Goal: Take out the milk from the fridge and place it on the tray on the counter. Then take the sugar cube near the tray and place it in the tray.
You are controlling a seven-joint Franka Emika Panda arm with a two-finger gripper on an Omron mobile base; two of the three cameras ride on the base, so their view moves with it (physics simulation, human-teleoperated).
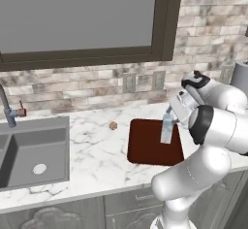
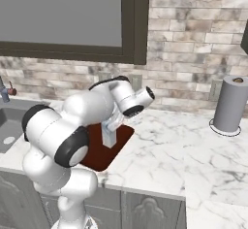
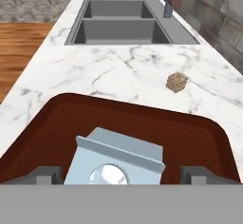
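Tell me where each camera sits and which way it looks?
Left base view: behind the arm's left, facing the white marble counter, dark red-brown tray and grey milk carton; arm at lower right.
Right base view: behind its right, same tray and carton; arm at lower left.
Hand view: on the hand, over the carton toward the tan sugar cube; open gripper fingertips below.

Brick wall (image 1: 203,34); dark-framed window (image 1: 82,19)

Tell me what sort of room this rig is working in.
A home kitchen, rendered rather than real. The signs: a marble counter with a double sink and tap, a brick backsplash under a window, and a paper towel roll standing to the side.
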